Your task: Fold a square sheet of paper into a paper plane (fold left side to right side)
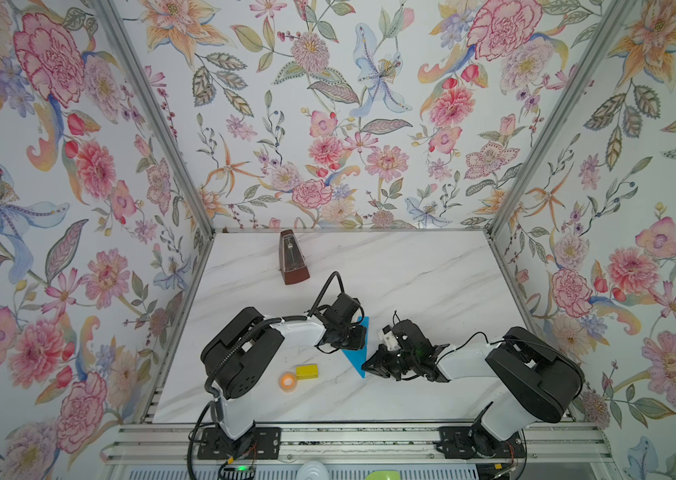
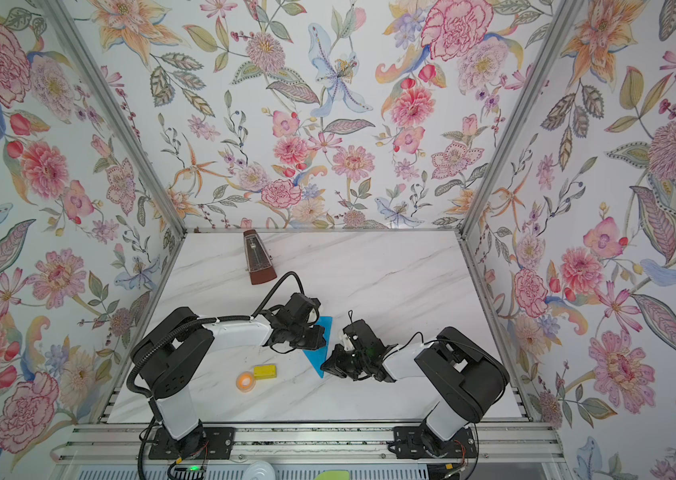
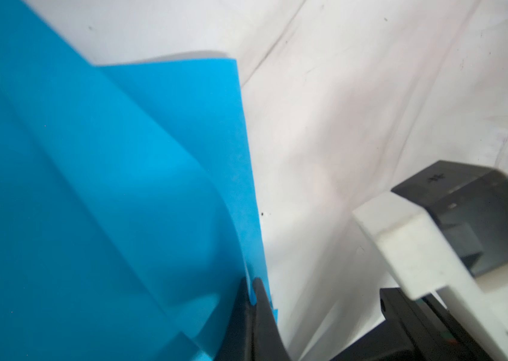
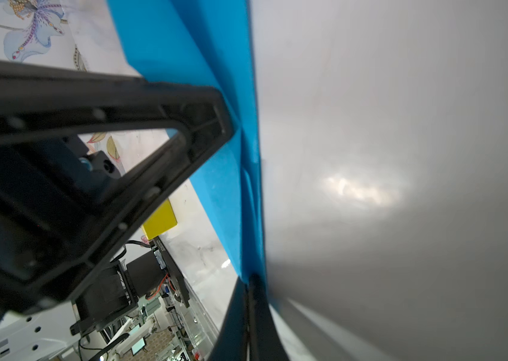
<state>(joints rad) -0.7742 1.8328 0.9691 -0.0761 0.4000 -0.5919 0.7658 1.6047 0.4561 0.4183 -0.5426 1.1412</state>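
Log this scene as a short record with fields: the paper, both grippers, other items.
paper plane: blue, folded into a narrow triangle
left gripper: shut on the paper plane's edge
right gripper: shut on the paper plane near its pointed end
other items: metronome at the back; yellow block beside orange tape roll, front left

The right hand (image 4: 249,279) pinches the edge of the blue paper plane (image 4: 184,47), the left hand (image 4: 215,125) meets it farther along, and a yellow block (image 4: 159,222) lies on the desk (image 4: 202,247).
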